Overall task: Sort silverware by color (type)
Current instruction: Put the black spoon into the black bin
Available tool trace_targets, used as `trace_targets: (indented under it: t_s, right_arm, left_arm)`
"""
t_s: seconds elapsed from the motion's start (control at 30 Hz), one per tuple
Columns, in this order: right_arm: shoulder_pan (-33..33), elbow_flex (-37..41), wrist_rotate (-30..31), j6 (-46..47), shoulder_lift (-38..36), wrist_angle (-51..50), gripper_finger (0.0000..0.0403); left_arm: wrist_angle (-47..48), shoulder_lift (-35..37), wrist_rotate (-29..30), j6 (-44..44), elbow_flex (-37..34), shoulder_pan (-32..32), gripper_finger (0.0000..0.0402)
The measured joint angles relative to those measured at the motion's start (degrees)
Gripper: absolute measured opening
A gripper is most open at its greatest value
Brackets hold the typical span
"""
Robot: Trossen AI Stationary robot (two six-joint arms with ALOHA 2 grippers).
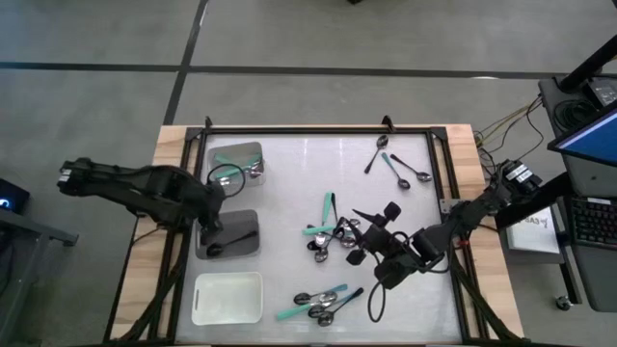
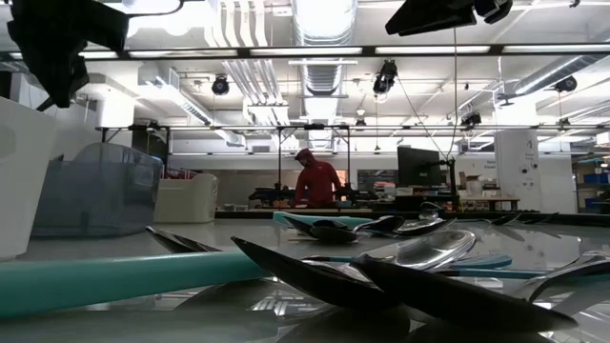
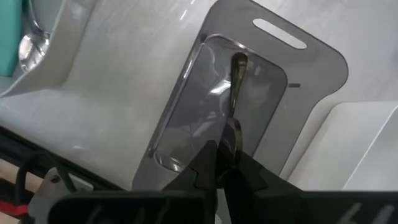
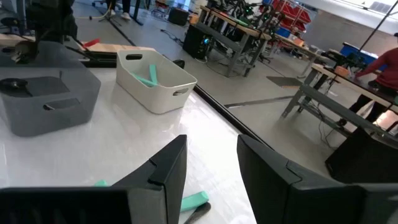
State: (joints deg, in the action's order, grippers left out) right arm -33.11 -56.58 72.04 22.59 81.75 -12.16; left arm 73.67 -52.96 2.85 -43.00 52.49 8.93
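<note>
- A black-handled spoon [image 3: 233, 93] hangs from the left gripper [image 3: 219, 163], whose fingers are clamped on its bowl end, handle reaching out over the dark grey tray [image 1: 249, 249] (the middle one of three along the table's left side).
- In the high view a black spoon [image 1: 231, 241] shows in that same tray beside the left gripper [image 1: 214, 224]; I cannot tell whether it is the held one or another already there.
- To finish this step well, I'd say the bowl should come close to the tray floor before the fingers part, so the spoon lies flat and doesn't bounce out over the low wall.
- The lift out should go straight up, clear of the rim.
- The rest of the spoons lie loose on the table [image 1: 289, 183]: a mixed pile [image 1: 333, 236] in the middle, another cluster [image 1: 323, 304] near the front edge, and a few [image 1: 395, 166] at the far right.
- The right gripper [image 1: 371, 243] hovers at the middle pile with fingers apart, holding nothing, a teal handle [image 4: 194, 200] just beneath it.
- The back tray [image 4: 155, 81] already holds a teal spoon [image 4: 152, 76], so teal belongs there.
</note>
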Motion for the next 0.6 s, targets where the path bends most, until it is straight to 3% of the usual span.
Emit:
trace_targets:
  t_s: [0.23, 0.6]
  right_arm:
    - [0.0, 0.0, -0.5, 0.0, 0.0, 0.0, 0.0134]
    - [0.0, 0.0, -2.0, -0.7, 0.0, -1.3, 0.0134]
  left_arm:
    - [-0.6, -4.2, -0.6, 1.9, 0.0, 0.0, 0.0011]
    - [-4.6, -12.4, -4.6, 8.7, 0.1, 0.0, 0.0092]
